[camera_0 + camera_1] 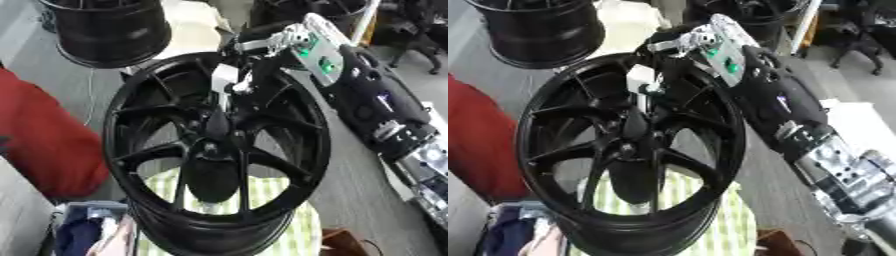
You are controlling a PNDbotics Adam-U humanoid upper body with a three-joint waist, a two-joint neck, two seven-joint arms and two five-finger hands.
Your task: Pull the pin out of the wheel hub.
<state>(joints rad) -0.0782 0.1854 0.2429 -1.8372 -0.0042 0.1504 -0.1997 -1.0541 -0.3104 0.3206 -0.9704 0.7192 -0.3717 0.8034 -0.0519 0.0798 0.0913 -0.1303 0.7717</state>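
At the near edge of the tabletop, a green-and-white striped cloth (271, 200) is lying under a black wheel (219, 150), which is lying flat with its spoked face turned up toward the camera. The wheel's lower rim is hanging close to the near edge of the cloth, leaving little room in front. To the near left, a bin of bundled fabric (83, 232) is sitting just beside the rim, and a red shape (44, 145) is filling the left side, so room on that side is tight. At the near right corner a brown object (341, 242) is showing, too dim to make out.

At the centre of the spokes the hub (627, 147) is lying open to view. Just above it, a slim rod, the pin (642, 107), is running down toward the hub from a white block at its upper end.

The right robot hand (667, 75) is coming in from the upper right over the far rim, its fingers curling round the white block on the pin. Its black and silver forearm is stretching across the grey ground on the right, where open room is widest.

Beyond the far rim, a second black wheel (109, 30) is standing well apart at the upper left.
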